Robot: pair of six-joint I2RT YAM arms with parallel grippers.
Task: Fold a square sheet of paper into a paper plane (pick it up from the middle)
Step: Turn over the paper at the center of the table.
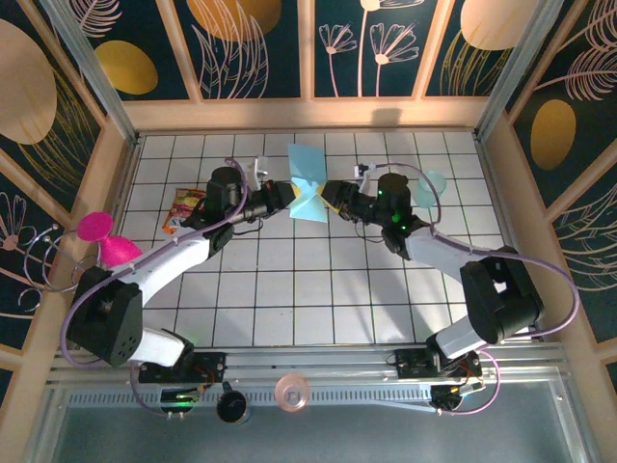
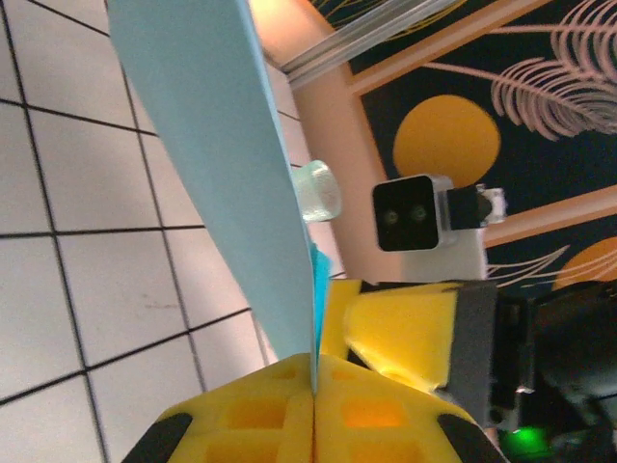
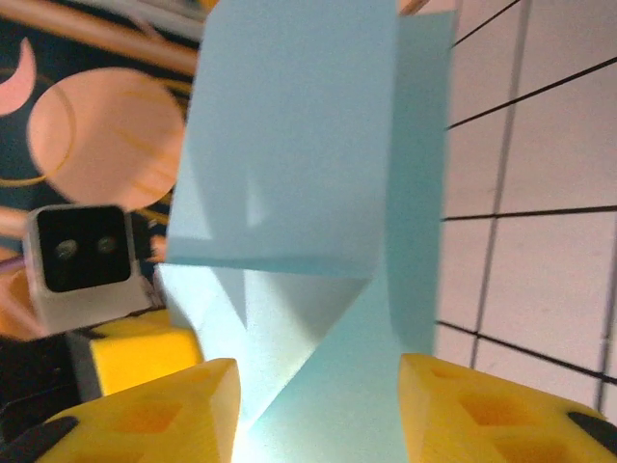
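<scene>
The square sheet of paper (image 1: 308,183) is light blue, partly folded, and held up above the tiles between the two arms. My left gripper (image 1: 288,199) is shut on its left side. In the left wrist view the sheet (image 2: 222,145) rises from the seam of the closed yellow jaws (image 2: 313,386). My right gripper (image 1: 330,197) faces it from the other side and is open. In the right wrist view the folded layers (image 3: 308,193), with a diagonal crease, fill the gap of the right gripper (image 3: 318,405), and the yellow fingertips (image 3: 472,405) stand clear on either side.
A pale-teal translucent cup (image 1: 434,185) stands behind the right arm. On the left lie a snack packet (image 1: 183,207) and a pink goblet (image 1: 106,241). A black cup (image 1: 231,405) and a pink disc (image 1: 291,394) sit at the near rail. Wooden walls ring the tiled floor (image 1: 289,280).
</scene>
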